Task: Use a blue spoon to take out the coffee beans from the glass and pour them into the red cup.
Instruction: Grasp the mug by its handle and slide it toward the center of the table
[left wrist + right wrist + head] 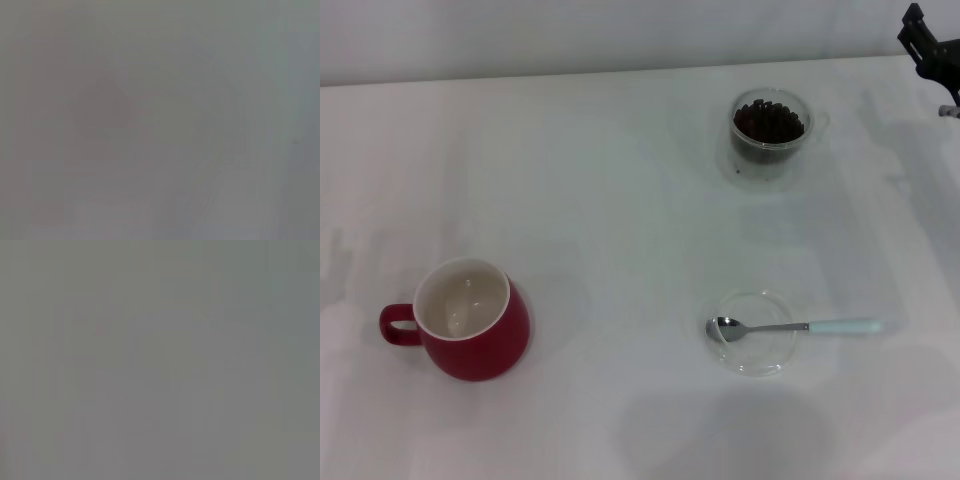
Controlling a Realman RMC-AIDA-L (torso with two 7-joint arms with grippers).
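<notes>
Nearest in the head view, the blue spoon (790,327) lies with its bowl in a clear saucer (753,332) on the white worktop (620,180). Left sits the red cup (468,318). Farther back, the glass (770,135) holds coffee beans (769,121). At the far right corner the right pincer (932,50) shows; whether it is wide or narrow I cannot tell. Both wrist views show only grey blur.

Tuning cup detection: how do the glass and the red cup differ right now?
The glass is clear; the red cup is glossy red with a cream inside. The glass holds a heap of coffee beans; the red cup looks empty. The glass looks smaller than the red cup. The glass sits far right on the table, the red cup near left, its loop handle pointing left. Both stand upright, untouched by any gripper.
</notes>
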